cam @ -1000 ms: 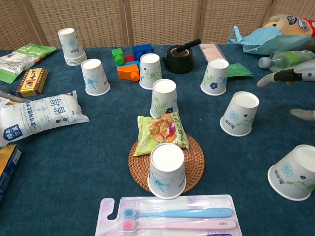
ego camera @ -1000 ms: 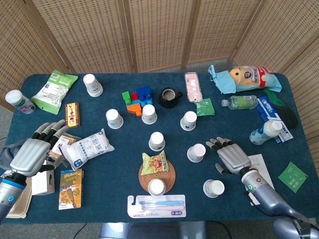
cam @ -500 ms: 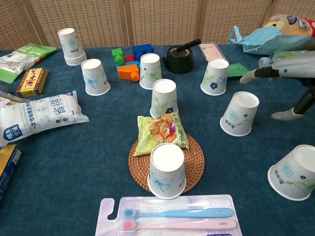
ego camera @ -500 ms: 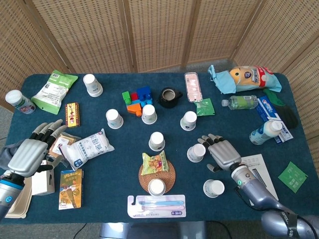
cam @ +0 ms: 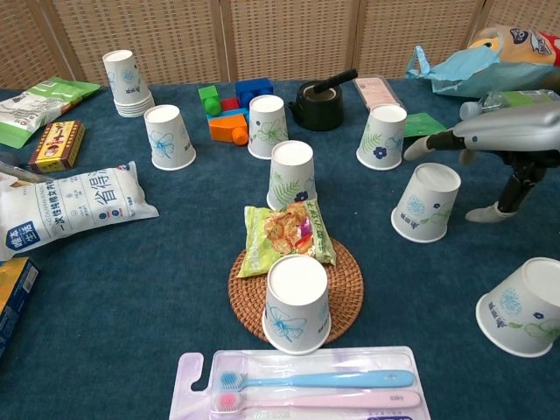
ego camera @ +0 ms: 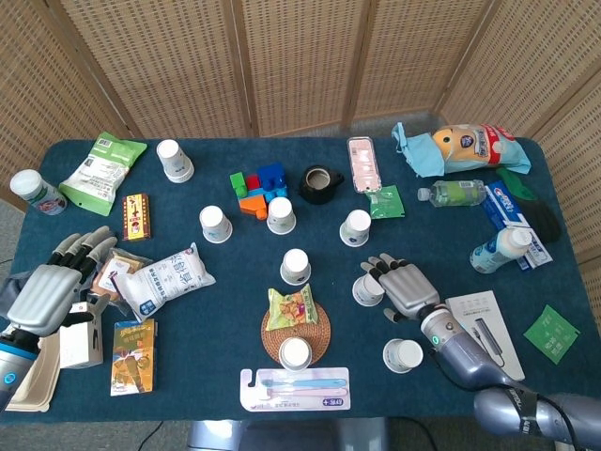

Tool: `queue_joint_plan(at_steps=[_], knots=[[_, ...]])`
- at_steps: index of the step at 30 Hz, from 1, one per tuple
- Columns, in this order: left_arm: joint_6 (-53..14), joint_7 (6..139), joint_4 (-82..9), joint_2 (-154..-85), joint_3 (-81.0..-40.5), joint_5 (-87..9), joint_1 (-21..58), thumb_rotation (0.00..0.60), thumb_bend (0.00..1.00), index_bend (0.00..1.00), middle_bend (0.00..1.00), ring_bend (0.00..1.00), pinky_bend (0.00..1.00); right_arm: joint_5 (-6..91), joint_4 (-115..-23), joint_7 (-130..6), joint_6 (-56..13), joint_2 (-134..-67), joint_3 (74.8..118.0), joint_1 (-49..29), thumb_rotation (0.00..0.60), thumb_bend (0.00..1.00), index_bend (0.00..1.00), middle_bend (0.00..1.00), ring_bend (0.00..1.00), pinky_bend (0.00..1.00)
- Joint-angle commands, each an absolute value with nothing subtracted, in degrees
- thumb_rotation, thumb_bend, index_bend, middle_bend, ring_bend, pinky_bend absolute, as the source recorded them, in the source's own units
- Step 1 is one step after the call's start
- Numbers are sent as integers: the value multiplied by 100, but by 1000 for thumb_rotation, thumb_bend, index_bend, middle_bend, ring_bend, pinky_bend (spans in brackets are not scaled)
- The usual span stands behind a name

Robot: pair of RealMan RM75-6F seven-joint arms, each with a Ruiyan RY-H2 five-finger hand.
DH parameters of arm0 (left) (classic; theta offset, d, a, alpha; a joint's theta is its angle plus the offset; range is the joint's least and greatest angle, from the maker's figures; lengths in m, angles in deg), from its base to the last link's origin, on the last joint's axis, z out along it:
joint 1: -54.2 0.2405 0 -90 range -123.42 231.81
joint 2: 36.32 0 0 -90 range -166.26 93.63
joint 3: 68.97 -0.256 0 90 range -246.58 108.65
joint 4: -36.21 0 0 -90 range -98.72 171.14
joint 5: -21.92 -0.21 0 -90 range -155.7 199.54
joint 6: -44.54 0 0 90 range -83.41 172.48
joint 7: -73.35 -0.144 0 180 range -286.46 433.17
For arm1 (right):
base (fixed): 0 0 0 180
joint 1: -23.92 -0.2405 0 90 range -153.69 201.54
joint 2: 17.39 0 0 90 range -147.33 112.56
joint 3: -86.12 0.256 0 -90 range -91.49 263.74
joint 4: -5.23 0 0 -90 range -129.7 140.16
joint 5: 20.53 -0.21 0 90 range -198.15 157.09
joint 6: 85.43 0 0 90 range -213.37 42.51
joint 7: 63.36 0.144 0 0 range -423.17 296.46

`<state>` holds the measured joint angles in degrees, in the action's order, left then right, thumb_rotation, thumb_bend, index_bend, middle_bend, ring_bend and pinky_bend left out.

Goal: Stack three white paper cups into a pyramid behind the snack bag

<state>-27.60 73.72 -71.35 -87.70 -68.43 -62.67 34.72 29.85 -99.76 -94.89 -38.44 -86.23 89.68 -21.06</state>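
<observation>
1. Right hand (ego camera: pixel 402 286) has travelled leftward across the last second and now hovers over the upturned cup to the right of the snack bag (cam: pixel 426 202); its fingers are spread and it grips nothing. The chest view shows the thumb down beside the cup and the palm above its rim, no contact yet confirmed.
2. Left hand (ego camera: pixel 52 287) has barely shifted; it rests open at the table's left edge beside the white salt-style bag (ego camera: pixel 161 279), holding nothing.
3. Snack bag (cam: pixel 284 235) lies partly on the woven coaster (cam: pixel 343 289), unmoved, with one inverted cup (cam: pixel 297 304) on the coaster's front.
4. Behind the snack bag, one cup (cam: pixel 290 174) stands upside down in the build zone. No pyramid exists yet.
5. Judgement: the reach signals an imminent first pick; closing on the cup and carrying it behind the bag remain outstanding.
</observation>
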Motion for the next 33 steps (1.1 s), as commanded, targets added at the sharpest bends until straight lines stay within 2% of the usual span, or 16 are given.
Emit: queue_joint_plan(at_steps=[1, 5, 12, 14, 21, 28, 33], knots=[[-2761, 7403, -7110, -8774, -6845, -6272, 3496, 600, 427, 0, 0, 0, 66, 2920, -9919, -9507, -3865, -8687, 8929, -2174, 600, 358, 0, 0, 0, 235], [-2779, 7454, -7069, -8782, -6841, -6270, 3543, 600, 428, 0, 0, 0, 66, 2879, -9793, -9486, -3864, -8795, 8874, -2226, 600, 358, 0, 0, 0, 295], [-2830, 7516, -7030, -8765, -6836, -6278, 3629, 600, 426, 0, 0, 0, 66, 2938, -9539, -9267, -3826, -9007, 8849, -2224, 600, 351, 9, 1, 10, 468], [-2840, 7529, -7025, -8764, -6831, -6280, 3648, 600, 427, 0, 0, 0, 66, 2944, -9465, -9249, -3835, -9050, 8836, -2245, 600, 352, 49, 14, 45, 517], [-2883, 7563, -7021, -8759, -6816, -6294, 3711, 600, 427, 0, 0, 0, 66, 3011, -9288, -9153, -3786, -9201, 8820, -2256, 600, 371, 282, 182, 208, 696], [-2894, 7580, -7023, -8759, -6787, -6310, 3738, 600, 427, 0, 0, 0, 66, 3038, -9195, -9066, -3751, -9253, 8807, -2254, 600, 409, 364, 252, 275, 745], [-2878, 7582, -7024, -8760, -6765, -6319, 3736, 600, 427, 0, 0, 0, 66, 3024, -9225, -9005, -3750, -9251, 8818, -2258, 600, 417, 370, 261, 284, 754]])
